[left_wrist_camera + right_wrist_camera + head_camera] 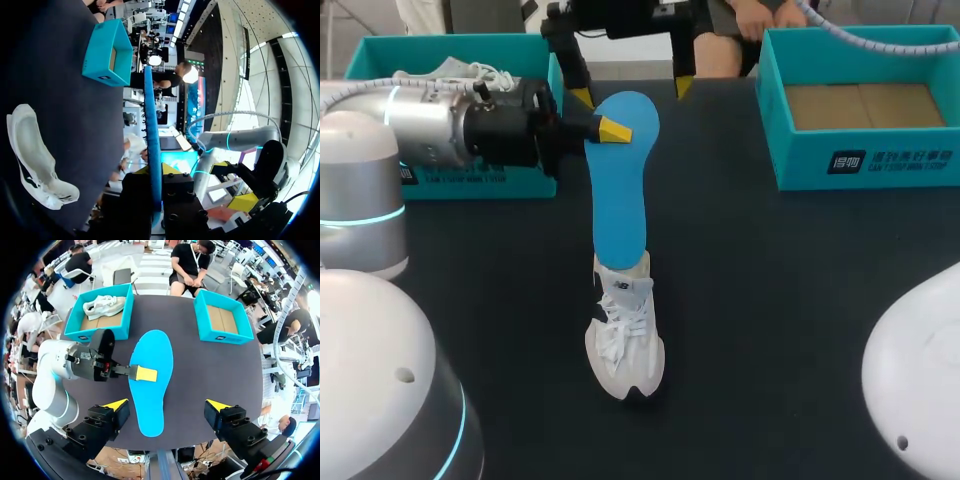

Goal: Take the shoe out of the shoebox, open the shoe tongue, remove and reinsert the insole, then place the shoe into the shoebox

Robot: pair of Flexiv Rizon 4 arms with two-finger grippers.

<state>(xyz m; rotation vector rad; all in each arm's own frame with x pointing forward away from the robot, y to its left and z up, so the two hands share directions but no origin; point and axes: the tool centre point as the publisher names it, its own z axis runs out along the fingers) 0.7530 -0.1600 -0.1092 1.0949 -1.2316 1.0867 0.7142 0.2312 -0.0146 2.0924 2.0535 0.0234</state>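
Work surface: one table point(780, 300). The top is dark, near black, matte and of a single even colour across the head view. Its far edge is straight where it shows in that view. In the right wrist view the same top point(200, 370) shows both far and near edges, cleanly cut. In the left wrist view it point(75, 100) appears as a flat dark plane with one clean edge. Light on the surface is even and diffuse, giving a weak sheen and soft-edged shadows.
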